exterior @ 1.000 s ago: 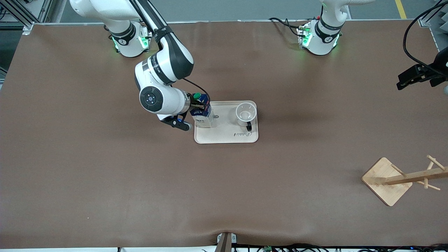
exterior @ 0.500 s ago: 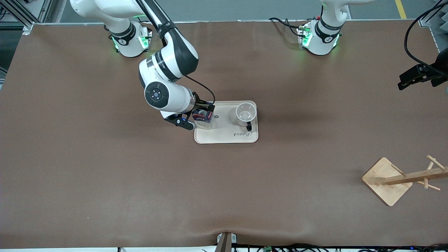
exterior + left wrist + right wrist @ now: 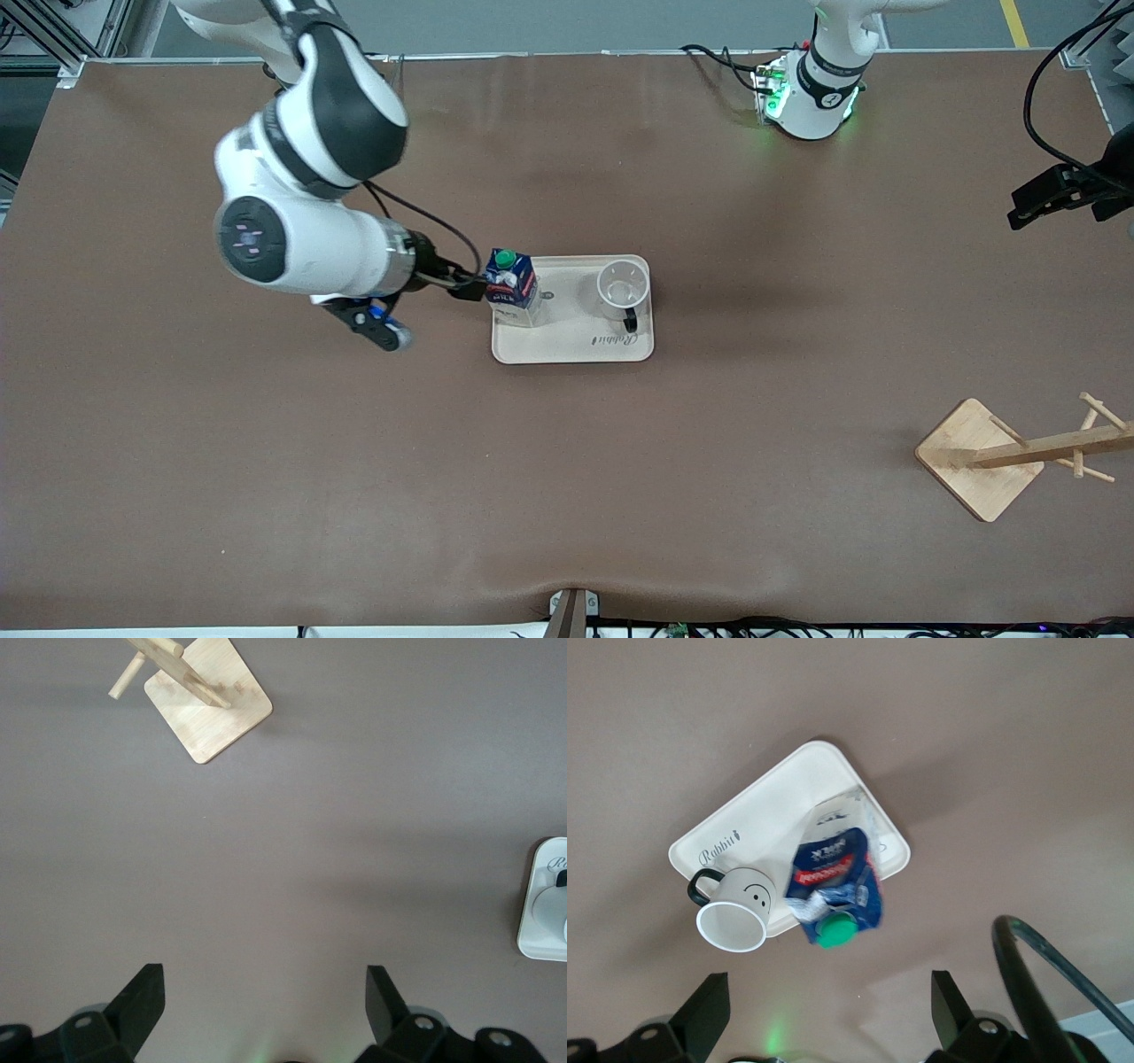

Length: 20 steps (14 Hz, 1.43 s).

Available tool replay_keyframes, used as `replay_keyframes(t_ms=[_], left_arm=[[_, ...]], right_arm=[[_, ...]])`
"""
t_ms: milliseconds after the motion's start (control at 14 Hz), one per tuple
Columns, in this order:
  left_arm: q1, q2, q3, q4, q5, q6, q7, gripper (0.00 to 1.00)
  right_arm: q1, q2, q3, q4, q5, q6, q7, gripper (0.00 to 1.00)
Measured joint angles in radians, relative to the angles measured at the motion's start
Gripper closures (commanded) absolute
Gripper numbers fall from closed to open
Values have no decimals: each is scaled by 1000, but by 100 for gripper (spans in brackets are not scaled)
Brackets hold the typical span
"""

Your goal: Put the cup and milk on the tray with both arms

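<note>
The milk [image 3: 511,285] is seen standing upright on the tray [image 3: 572,347], at the tray's end toward the right arm, with the cup [image 3: 621,288] upright on the same tray toward the left arm's end, its handle turned toward the front camera. The two are set apart, with bare tray between them. The right tool [image 3: 467,289] is held well above the carton's top and to its side, off the tray's edge and over the bare counter [image 3: 266,461]; its fingers [image 3: 709,1005] are spread wide in the right wrist view, with nothing between them, and the carton is left free. From that tool the carton lies toward the tray's middle, its long axis vertical and its green cap uppermost, so that a clear way out is judged to lie straight back toward the right arm's own base, away from the carton's side. Any sideways brush could tip the tall, narrow carton. The left tool [image 3: 261,1014] is held high over the counter at the left arm's end, jaws wide and empty, near a wooden rack [image 3: 1001,456] standing upright on its base; that arm is waiting. With both items resting on the tray, the placing is judged all but finished, only the withdrawal remaining.
</note>
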Motion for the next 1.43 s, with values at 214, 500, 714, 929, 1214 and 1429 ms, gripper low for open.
replay_keyframes(t_ms=[214,500,714,929,1214,1429], left_arm=[[0,1,-1,0,0,0,0,0],[-4,1,-5,0,-20,0,-1,0],[-6,1,-8,0,-50,0,-1,0],[-6,1,-30,-4,-51,0,-33,0],[-5,1,-36,-9,-51,0,-47,0],[-4,1,-35,-10,-51,1,-47,0]], right_arm=[[-48,-23,-14,61,-86,-52,16,0],[-75,-103,-28,70,-197,-68,19,0],[-72,-108,-22,87,-293,-67,17,0],[-70,-108,-17,103,-302,-94,6,0],[-67,-113,-13,143,-320,-118,2,0],[-14,-124,-9,211,-401,-122,-7,0]])
